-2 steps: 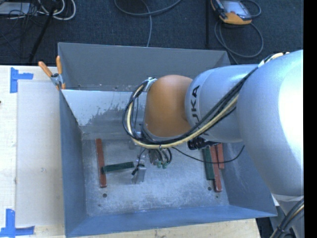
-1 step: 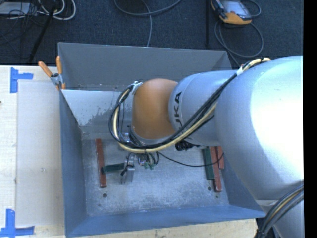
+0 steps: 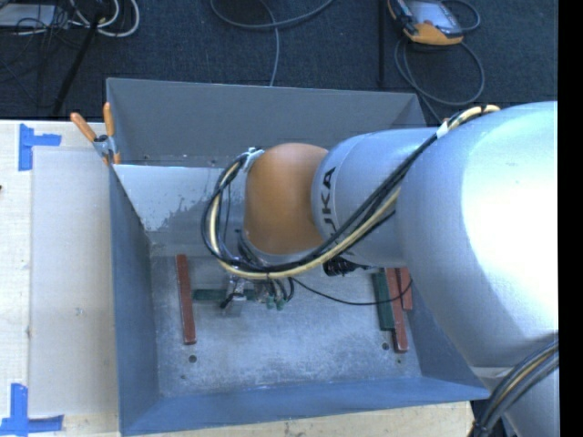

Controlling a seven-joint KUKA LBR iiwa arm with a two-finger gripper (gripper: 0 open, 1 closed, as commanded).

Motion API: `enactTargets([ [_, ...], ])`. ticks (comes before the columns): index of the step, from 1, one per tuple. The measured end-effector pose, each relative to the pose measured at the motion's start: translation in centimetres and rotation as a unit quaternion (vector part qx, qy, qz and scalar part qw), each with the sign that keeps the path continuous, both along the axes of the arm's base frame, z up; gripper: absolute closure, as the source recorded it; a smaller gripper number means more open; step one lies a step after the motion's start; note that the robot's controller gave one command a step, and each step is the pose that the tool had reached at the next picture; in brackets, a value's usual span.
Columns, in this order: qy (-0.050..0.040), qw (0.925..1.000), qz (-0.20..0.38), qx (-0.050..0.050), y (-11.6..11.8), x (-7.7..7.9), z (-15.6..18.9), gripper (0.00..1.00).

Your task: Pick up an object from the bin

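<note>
My gripper (image 3: 235, 296) is low over the left-middle of the bin floor, mostly hidden under the arm's orange cover. A short dark green piece (image 3: 208, 294) lies flat just to its left, reaching up to the gripper. Whether it is held is hidden. A small green bit (image 3: 273, 304) shows just right of the gripper. A long reddish-brown strip (image 3: 186, 299) lies lengthwise further left on the floor, apart from the gripper.
At the right side of the bin floor a dark green strip (image 3: 382, 300) and a reddish strip (image 3: 397, 309) lie side by side, partly under the arm. The arm covers the bin's middle and right. Bare floor lies in front of the gripper.
</note>
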State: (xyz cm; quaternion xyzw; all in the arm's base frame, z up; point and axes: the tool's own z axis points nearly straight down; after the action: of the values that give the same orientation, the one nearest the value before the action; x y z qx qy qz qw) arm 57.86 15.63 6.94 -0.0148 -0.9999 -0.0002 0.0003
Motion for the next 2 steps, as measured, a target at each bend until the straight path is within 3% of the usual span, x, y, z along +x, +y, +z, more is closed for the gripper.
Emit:
enactTargets([
  [1, -0.0050, 1.0000, 0.000, 0.001, 0.17, 1.15, 15.00, 1.00],
  [2, -0.0009, 1.0000, 0.000, 0.000, 0.13, 0.98, 14.49, 0.00],
])
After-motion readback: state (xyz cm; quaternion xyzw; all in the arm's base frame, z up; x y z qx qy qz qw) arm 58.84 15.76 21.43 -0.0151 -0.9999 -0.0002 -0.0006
